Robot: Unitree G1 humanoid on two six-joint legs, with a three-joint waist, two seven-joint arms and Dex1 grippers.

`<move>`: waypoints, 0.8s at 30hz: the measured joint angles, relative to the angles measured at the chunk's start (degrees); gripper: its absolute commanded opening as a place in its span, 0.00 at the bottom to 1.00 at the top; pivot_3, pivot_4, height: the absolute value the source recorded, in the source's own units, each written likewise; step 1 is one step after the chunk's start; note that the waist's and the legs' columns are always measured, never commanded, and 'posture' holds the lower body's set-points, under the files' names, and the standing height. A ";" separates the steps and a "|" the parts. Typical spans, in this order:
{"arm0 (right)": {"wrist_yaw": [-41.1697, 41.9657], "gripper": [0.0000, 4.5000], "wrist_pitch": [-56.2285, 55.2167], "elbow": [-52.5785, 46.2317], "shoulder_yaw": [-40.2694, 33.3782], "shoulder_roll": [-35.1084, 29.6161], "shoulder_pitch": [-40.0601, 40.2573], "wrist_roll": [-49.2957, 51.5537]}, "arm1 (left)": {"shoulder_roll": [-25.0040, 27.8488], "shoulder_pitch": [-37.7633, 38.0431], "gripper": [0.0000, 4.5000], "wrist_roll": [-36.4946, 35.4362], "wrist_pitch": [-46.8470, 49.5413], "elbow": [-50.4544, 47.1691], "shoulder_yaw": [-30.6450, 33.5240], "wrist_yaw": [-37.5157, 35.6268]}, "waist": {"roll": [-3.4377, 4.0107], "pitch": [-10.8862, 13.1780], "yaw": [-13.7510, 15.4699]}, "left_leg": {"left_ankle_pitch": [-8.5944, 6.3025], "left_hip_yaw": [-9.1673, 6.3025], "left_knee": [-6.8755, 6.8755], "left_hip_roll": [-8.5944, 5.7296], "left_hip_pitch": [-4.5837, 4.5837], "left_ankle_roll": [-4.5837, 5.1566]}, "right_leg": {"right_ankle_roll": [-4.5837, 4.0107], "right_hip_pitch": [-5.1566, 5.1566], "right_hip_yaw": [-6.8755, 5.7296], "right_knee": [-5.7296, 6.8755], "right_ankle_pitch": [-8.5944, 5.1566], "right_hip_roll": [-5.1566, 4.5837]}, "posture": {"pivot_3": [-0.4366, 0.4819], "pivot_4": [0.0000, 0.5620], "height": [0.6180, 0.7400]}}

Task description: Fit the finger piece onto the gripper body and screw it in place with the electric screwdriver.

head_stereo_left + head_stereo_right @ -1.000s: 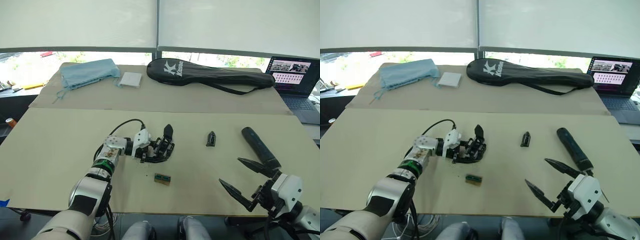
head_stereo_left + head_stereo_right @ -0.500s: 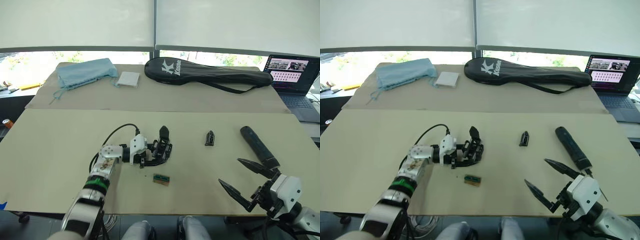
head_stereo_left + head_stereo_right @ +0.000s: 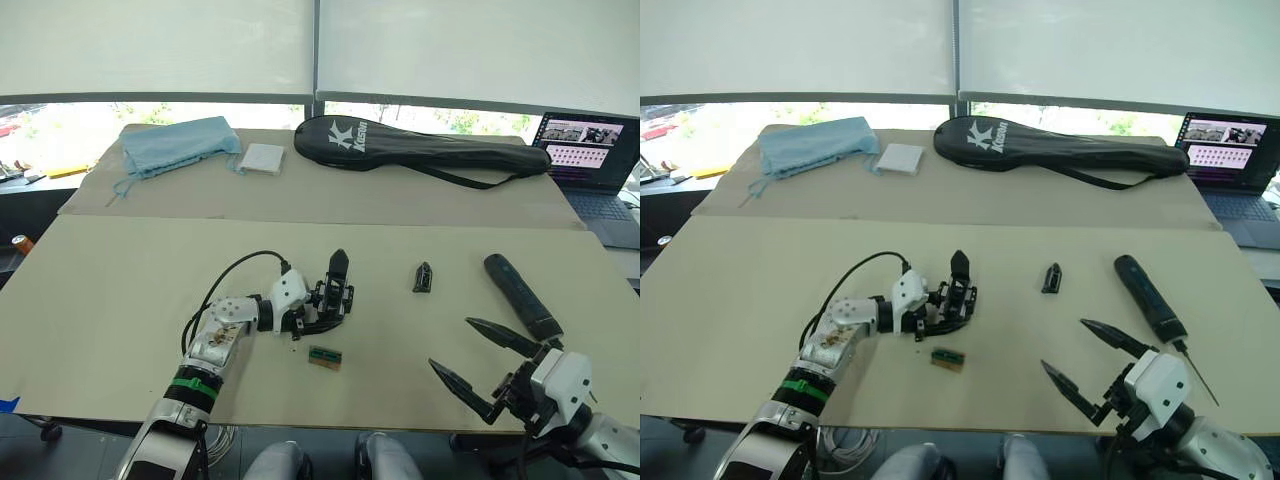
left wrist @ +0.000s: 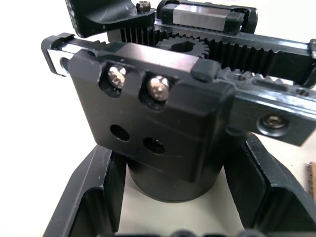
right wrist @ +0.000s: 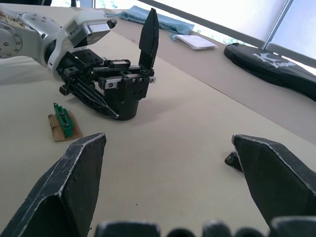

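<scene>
Left wrist view: the left gripper (image 3: pixel 322 311) is clamped around the rounded base of the gripper body (image 4: pixel 163 118), one finger (image 4: pixel 94 197) on each side; two screws and two empty holes are seen on the block's face. Seen from the head, the body stands upright on the near table (image 3: pixel 120 290), its single black finger pointing up. A small green-and-tan block (image 3: pixel 323 357) lies just beside it, untouched. The right gripper (image 3: pixel 478 363) hovers with its fingers spread wide apart, holding nothing, near the table's front edge. The finger piece (image 3: pixel 422 277) lies loose between the body and the electric screwdriver (image 3: pixel 521 296), apart from both. Progress is judged early: body steadied only; piece not fitted, screwdriver not picked up, screwing left. Read on the racket bag (image 3: pixel 420 153): a white "K" logo with lettering, possibly "Kason". The laptop (image 3: pixel 590 160) screen text is too small to read.
</scene>
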 measured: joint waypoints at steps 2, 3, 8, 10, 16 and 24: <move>-0.02 1.00 -0.02 0.00 0.00 0.00 0.32 -0.01 | -0.04 -0.30 0.51 0.04 -1.44 1.15 -0.26 0.00 | 0.00 0.00 0.05 | 0.00 -0.01 -0.03 0.00 0.14 0.00 | 0.00 0.14 -0.02 -0.04 0.00 0.00 | 0.48 0.27 1.00; -0.02 1.00 -0.02 0.00 0.00 0.00 0.56 -0.03 | -0.06 -0.39 0.51 0.04 -1.85 1.47 -0.33 0.00 | 0.00 0.00 0.05 | 0.00 -0.01 -0.03 0.00 0.15 0.00 | 0.00 0.16 -0.01 -0.06 0.00 -0.01 | 0.48 0.27 1.00; -0.05 1.00 -0.03 0.00 0.00 0.00 0.52 -0.17 | -0.14 -0.53 0.74 -0.26 -2.38 2.29 -0.33 -0.48 | 0.01 -0.01 0.03 | -0.01 0.00 -0.03 0.00 0.26 -0.01 | 0.00 0.24 0.02 -0.05 0.00 -0.02 | 0.48 0.27 1.00; -0.12 1.00 -0.03 0.00 0.00 0.00 0.56 -0.27 | 0.05 -0.40 0.93 -1.07 -2.36 2.30 -0.38 -1.34 | 0.02 -0.01 -0.05 | -0.01 -0.01 -0.04 0.00 0.26 -0.01 | 0.00 0.22 0.02 -0.05 0.00 -0.01 | 0.48 0.27 1.00; -0.65 1.00 -1.14 -3.08 -1.04 2.38 5.63 0.35 | 3.05 1.87 0.99 -3.81 -3.63 1.77 0.86 -2.65 | 0.08 -0.06 -0.40 | 0.04 0.00 -0.16 0.09 0.40 -0.11 | -0.06 0.26 0.08 -0.04 -0.04 0.04 | 0.48 0.27 1.00; -4.63 1.00 -4.83 -2.54 -1.40 9.94 13.15 -1.74 | 16.48 5.55 0.99 -15.14 0.56 1.54 10.80 -13.82 | 0.02 -0.02 -1.56 | -0.12 0.04 -0.23 0.26 0.63 -0.52 | -0.29 0.22 0.13 0.30 -0.19 0.10 | 0.48 0.27 1.00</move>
